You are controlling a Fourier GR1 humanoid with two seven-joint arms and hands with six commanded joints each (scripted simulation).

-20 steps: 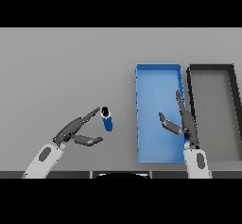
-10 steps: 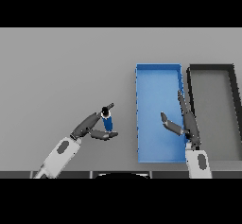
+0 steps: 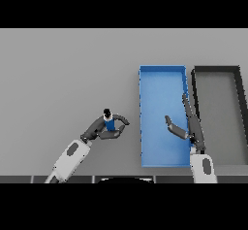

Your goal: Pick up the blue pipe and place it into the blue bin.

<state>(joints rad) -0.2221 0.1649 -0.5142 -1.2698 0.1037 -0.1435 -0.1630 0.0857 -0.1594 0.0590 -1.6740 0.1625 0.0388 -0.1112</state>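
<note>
Spanning view: plain grey bench (image 3: 58, 69) | sitting side by side at right: blue bin (image 3: 162, 74), dark grey bin (image 3: 216, 70) | standing upright left of blue bin: blue pipe (image 3: 109, 122), short, dark-capped | curling round pipe: left hand (image 3: 107, 128) | hovering over blue bin's right side, fingers straight, holding nothing: right hand (image 3: 186, 127)

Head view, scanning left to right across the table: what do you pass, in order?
Left hand curled round the blue pipe → blue bin → right hand, fingers straight, over the blue bin's right side → black bin.
</note>
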